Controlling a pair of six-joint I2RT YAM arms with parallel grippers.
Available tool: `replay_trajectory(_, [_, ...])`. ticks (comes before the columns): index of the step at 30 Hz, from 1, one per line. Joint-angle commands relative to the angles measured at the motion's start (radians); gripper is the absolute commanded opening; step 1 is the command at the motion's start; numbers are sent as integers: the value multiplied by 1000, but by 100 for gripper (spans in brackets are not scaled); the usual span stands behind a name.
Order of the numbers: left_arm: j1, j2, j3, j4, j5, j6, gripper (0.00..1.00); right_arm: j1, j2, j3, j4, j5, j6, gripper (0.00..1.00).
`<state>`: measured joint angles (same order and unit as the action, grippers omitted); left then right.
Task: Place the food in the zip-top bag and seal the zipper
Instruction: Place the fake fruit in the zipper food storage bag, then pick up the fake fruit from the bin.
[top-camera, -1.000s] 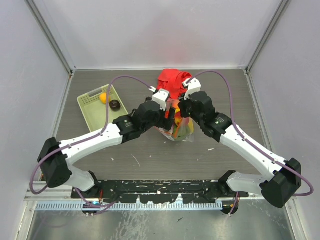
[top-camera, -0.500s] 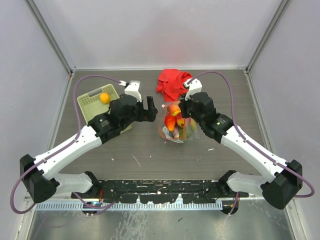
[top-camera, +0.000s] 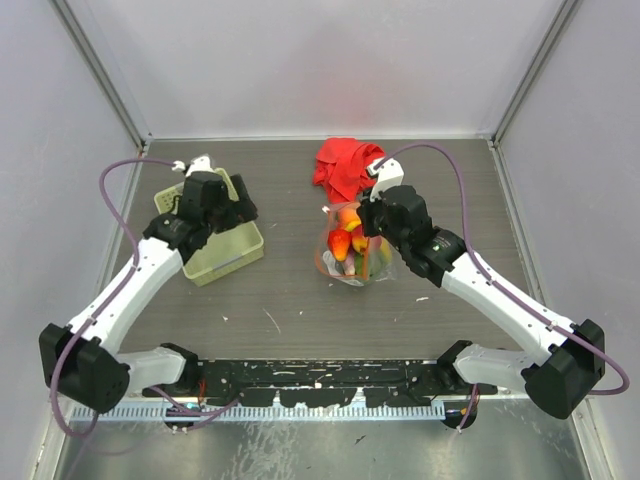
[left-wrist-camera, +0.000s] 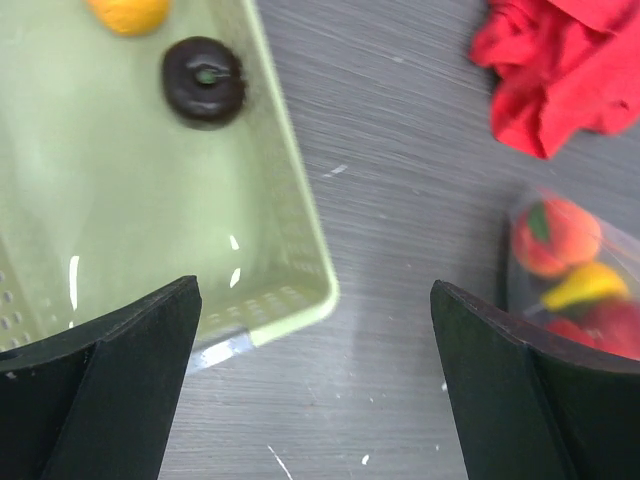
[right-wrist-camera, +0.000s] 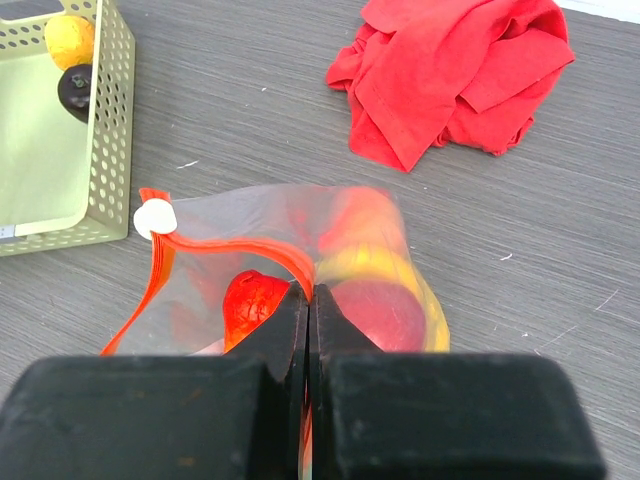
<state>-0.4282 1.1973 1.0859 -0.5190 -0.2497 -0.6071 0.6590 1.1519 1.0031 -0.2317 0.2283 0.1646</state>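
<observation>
The clear zip-top bag (top-camera: 350, 255) lies mid-table holding red, orange, yellow and green food. My right gripper (right-wrist-camera: 310, 292) is shut on its red-orange zipper (right-wrist-camera: 250, 245) and holds the mouth up; a white slider (right-wrist-camera: 155, 217) sits at the strip's left end. My left gripper (left-wrist-camera: 312, 290) is open and empty above the right rim of the pale green basket (left-wrist-camera: 300, 230). An orange piece (left-wrist-camera: 130, 12) and a dark purple piece (left-wrist-camera: 204, 82) lie in the basket. In the top view the left gripper (top-camera: 235, 208) hides them.
A red cloth (top-camera: 345, 165) lies crumpled just behind the bag, also in the right wrist view (right-wrist-camera: 460, 75). The basket (top-camera: 225, 255) stands at the left of the table. Grey walls close in the back and both sides.
My left arm has swung left, away from the bag, and now hovers open over the basket. The right gripper has kept hold of the zipper; the bag has stayed put.
</observation>
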Motion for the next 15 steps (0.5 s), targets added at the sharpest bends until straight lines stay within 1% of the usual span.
replay_trajectory(1, [134, 60, 9, -5, 116, -42, 98, -2, -29, 8, 87, -1, 6, 0])
replay_trajectory(8, [309, 202, 7, 74, 282, -103, 96, -1, -30, 10, 84, 2, -4, 1])
replay_trajectory(12, [364, 265, 16, 117, 301, -144, 94, -2, -25, 15, 83, 2, -7, 0])
replay_trajectory(15, [391, 327, 45, 136, 319, -171, 91, -2, -20, 17, 83, 4, -10, 0])
